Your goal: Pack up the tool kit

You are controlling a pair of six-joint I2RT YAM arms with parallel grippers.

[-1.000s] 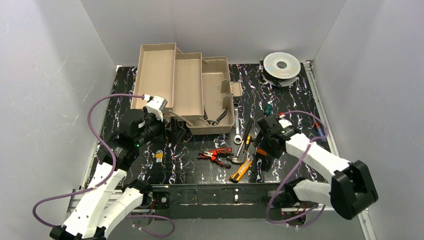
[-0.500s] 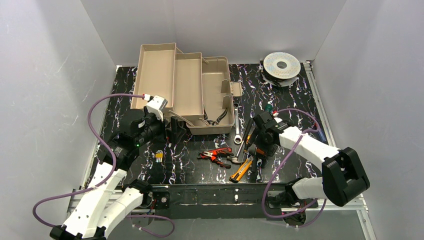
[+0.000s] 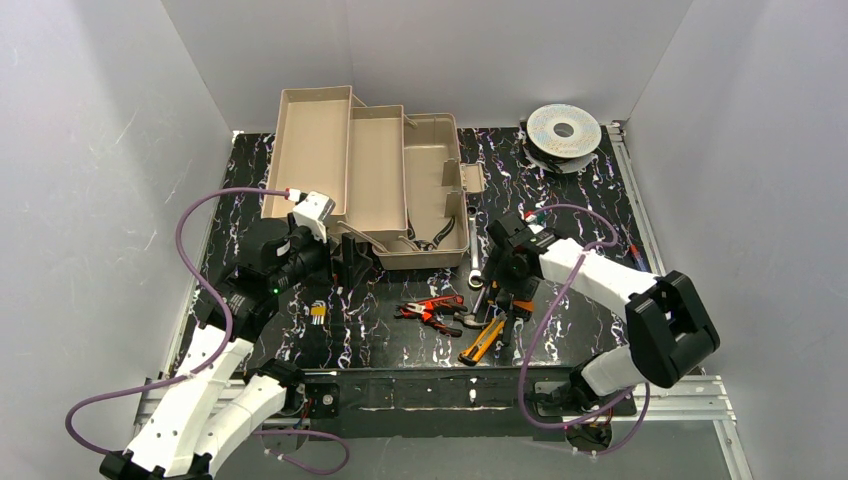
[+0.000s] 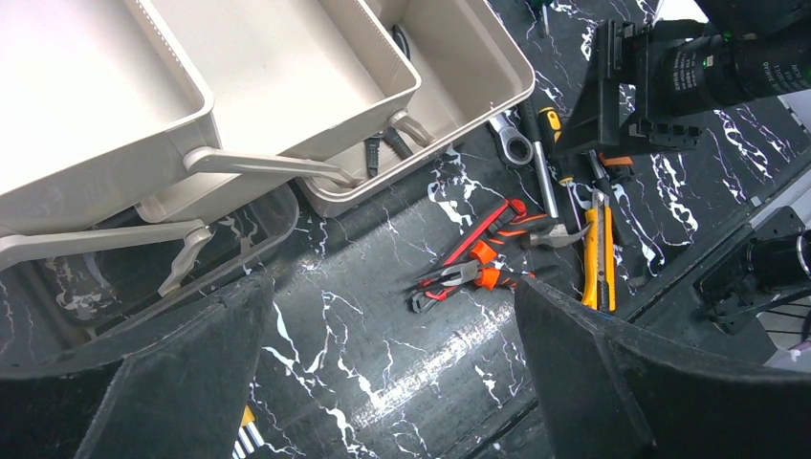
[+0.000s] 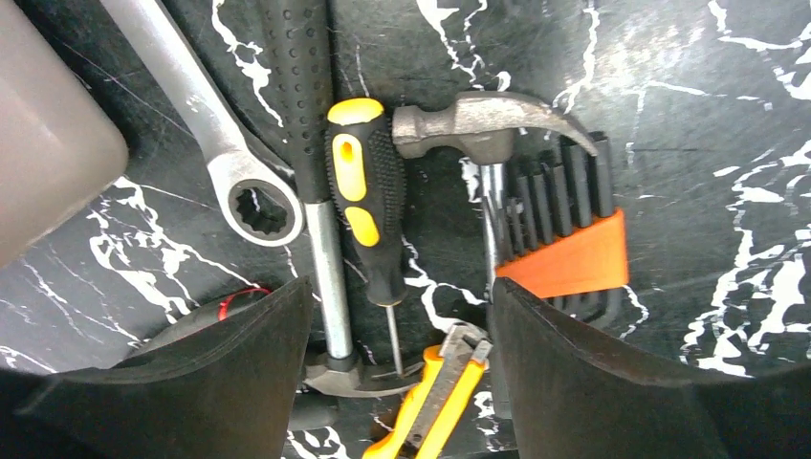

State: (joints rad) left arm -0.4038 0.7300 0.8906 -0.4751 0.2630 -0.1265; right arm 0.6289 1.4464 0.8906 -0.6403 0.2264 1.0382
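Note:
The beige toolbox (image 3: pixel 312 150) stands open at the back left with its trays (image 4: pixel 287 57) folded out. Red pliers (image 3: pixel 432 310) and a yellow knife (image 3: pixel 482 342) lie in front of it. My right gripper (image 3: pixel 507 295) is open and hovers low over the tool pile. Its view (image 5: pixel 397 373) shows a yellow-black screwdriver (image 5: pixel 366 201), a steel hammer shaft (image 5: pixel 320 239) and the knife tip (image 5: pixel 435 411) between its fingers. My left gripper (image 3: pixel 352 265) is open and empty by the toolbox's front. Its view (image 4: pixel 392 363) shows the pliers (image 4: pixel 478 268) beyond it.
A ring wrench (image 5: pixel 215 163), a claw hammer head (image 5: pixel 478 120) and an orange hex key set (image 5: pixel 569 258) lie beside the screwdriver. A silver wire spool (image 3: pixel 563 130) sits at the back right. A small striped piece (image 3: pixel 317 312) lies near the left arm.
My right arm has swung left, bringing its gripper from beside the tool pile to over the hammer and screwdriver. The left arm has not moved.

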